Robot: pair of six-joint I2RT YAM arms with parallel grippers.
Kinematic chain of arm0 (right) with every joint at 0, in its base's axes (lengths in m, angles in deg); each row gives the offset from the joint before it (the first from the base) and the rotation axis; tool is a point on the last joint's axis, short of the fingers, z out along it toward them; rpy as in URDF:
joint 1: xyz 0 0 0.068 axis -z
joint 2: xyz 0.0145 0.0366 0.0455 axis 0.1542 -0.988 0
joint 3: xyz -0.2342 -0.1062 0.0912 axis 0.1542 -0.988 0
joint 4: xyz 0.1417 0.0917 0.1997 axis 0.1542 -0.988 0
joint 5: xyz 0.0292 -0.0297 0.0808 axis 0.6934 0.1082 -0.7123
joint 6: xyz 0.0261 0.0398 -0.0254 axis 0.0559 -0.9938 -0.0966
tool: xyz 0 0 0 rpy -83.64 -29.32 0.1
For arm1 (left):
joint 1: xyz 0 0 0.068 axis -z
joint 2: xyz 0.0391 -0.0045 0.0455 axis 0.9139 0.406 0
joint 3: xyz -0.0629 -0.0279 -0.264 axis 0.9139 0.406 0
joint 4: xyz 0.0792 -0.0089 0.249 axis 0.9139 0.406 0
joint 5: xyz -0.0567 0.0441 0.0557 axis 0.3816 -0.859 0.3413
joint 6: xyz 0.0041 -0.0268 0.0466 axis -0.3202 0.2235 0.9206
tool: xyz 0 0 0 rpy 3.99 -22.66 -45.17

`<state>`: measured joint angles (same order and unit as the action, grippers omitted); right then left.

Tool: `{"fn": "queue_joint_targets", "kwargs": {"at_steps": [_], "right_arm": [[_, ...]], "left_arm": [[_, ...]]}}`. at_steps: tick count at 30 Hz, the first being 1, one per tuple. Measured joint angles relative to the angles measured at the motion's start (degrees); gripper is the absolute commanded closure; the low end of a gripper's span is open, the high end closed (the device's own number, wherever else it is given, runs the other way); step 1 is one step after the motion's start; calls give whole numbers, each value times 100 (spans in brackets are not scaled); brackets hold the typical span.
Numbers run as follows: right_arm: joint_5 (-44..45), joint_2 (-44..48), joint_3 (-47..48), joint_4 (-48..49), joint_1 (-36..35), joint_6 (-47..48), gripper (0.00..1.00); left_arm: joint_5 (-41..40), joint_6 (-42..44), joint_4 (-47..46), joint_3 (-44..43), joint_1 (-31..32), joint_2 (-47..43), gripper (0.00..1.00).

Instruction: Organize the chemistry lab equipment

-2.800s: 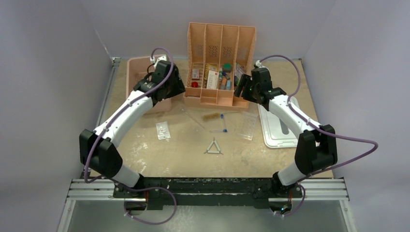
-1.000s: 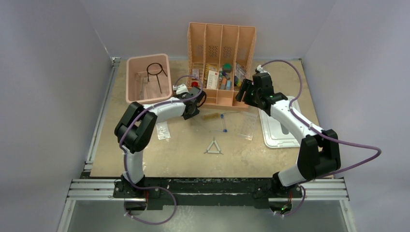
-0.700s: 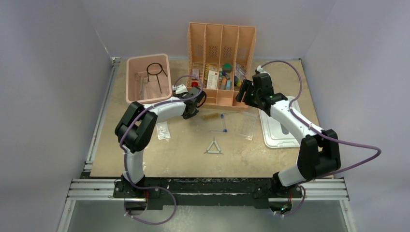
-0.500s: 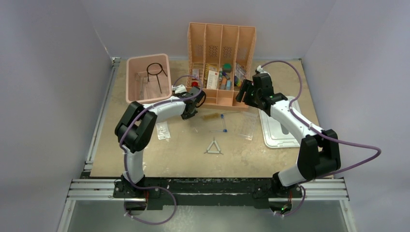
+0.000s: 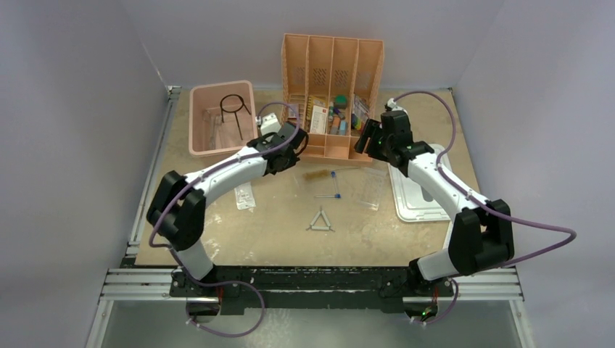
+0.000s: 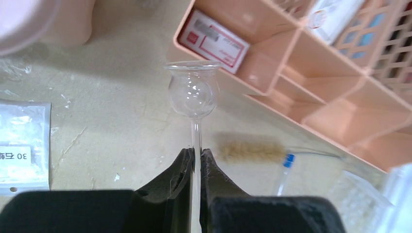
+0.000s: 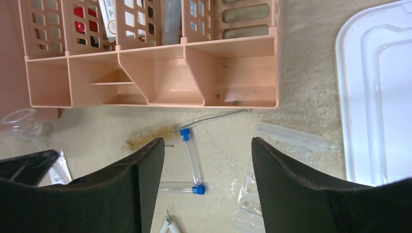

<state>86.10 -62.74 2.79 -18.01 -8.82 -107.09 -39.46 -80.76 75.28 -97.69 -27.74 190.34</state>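
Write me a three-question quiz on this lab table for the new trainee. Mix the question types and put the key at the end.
1. Multiple choice: what is the left gripper shut on?
A. a blue-capped tube
B. the stem of the clear glass funnel
C. the bristle brush
2. True or false: the right gripper is shut on a blue-capped tube.
3. Short answer: what container is the black wire ring tripod in?

Key
1. B
2. False. Its jaws are wide open and nothing is between them.
3. The pink bin.
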Motion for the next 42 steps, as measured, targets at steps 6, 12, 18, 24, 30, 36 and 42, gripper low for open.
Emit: {"fn": "queue_joint_targets", "kwargs": {"at_steps": [6, 12, 18, 24, 30, 36, 42], "right_arm": [[37, 24, -76, 42, 0, -4, 32], [111, 26, -107, 42, 0, -2, 32], [146, 22, -87, 39, 0, 2, 32], [205, -31, 79, 57, 0, 7, 32], [297, -94, 168, 76, 0, 31, 32], [426, -417, 514, 68, 0, 168, 32], [452, -664, 758, 66, 0, 227, 32]], "left_arm": [[208, 525, -435, 61, 72, -713, 99], [715, 1340, -881, -531, 28, -588, 99], [1613, 2092, -1069, -962, -417, -470, 99], [2197, 2931, -942, -1478, -1307, -396, 99], [2433, 3536, -658, -1569, -2229, -466, 99], [2402, 4111, -254, -1978, -3338, -461, 99], [2039, 4454, -74, -2544, -3777, 0, 100]]}}
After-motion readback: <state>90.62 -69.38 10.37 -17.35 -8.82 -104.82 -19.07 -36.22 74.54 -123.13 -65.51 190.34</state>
